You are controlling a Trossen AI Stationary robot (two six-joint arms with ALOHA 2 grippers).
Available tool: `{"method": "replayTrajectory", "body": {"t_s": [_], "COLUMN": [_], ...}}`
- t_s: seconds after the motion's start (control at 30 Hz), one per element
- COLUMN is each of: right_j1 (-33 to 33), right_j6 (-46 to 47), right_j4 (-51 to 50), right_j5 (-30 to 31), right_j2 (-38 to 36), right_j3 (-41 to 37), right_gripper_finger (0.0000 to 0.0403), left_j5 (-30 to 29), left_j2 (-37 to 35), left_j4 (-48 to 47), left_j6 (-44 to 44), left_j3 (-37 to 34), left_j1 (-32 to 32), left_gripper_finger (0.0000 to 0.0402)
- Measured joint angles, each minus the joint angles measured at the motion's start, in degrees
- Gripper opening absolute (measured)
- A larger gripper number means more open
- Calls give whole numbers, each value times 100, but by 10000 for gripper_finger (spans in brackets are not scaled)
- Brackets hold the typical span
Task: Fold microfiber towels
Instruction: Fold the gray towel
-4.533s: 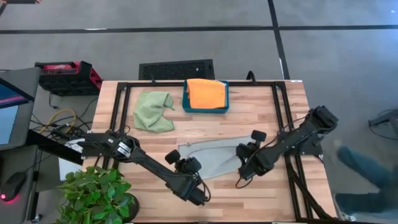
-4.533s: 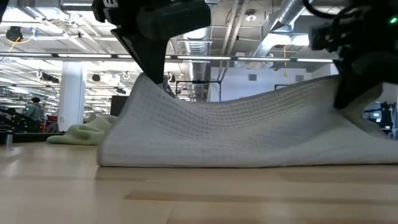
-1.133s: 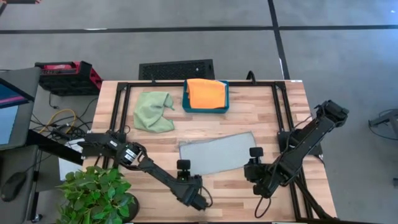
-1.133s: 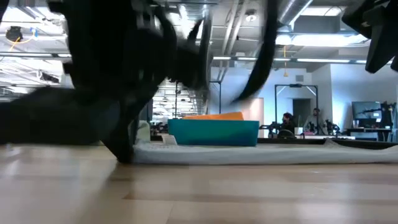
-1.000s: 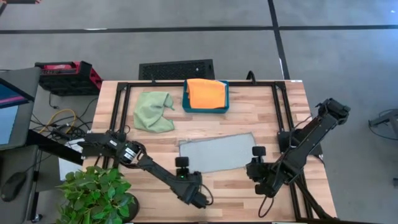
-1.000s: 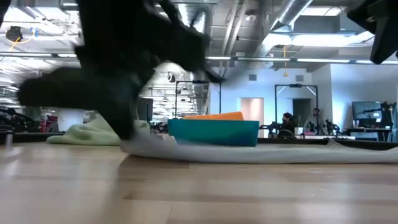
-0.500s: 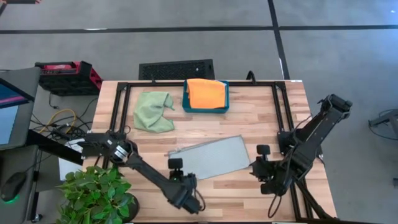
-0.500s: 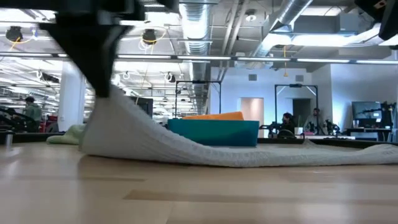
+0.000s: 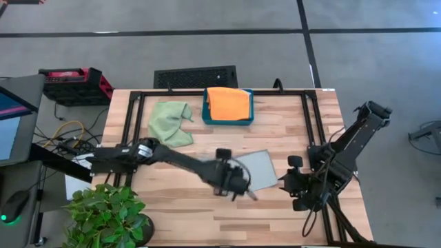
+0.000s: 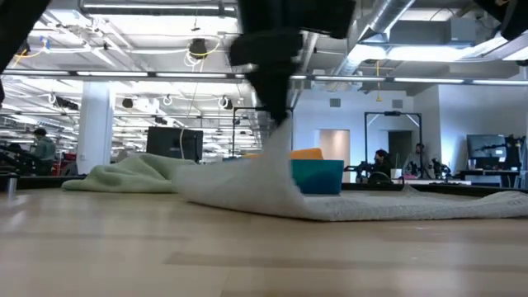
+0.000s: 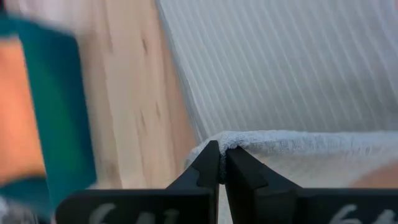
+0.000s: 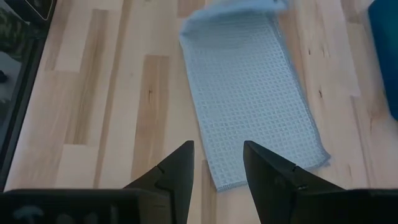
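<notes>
Left gripper [image 11: 217,163] over the middle of the table [image 9: 289,124], fingers pinched tight on a lifted edge of the pale grey towel [image 9: 256,169] — cloth doubled over itself there, the rest lying flat on the wood. Right gripper [image 12: 217,163] just beside the towel's near right end, fingers spread apart and gripping nothing. Light green towel [image 9: 169,122] crumpled at the far left, beside the teal tray [image 9: 227,119] — orange towel [image 9: 228,102] folded inside it.
</notes>
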Motion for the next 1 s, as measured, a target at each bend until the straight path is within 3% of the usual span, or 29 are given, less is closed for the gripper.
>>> {"method": "replayTrajectory", "body": {"t_s": [0.4, 0.63, 1.0], "right_j1": [1, 1, 1], "right_j6": [0, 0, 0], "right_j4": [-77, -79, -75], "right_j5": [2, 2, 2], "right_j2": [-206, -204, -201], "right_j3": [0, 0, 0], "right_gripper_finger": [161, 161, 161], "left_j5": [25, 242, 753], "left_j2": [0, 79, 74], "left_j4": [2959, 3692, 4070], "left_j6": [2297, 2897, 2908], "left_j3": [24, 29, 24], "left_j1": [705, 773, 787], "left_gripper_finger": [0, 0, 0]}}
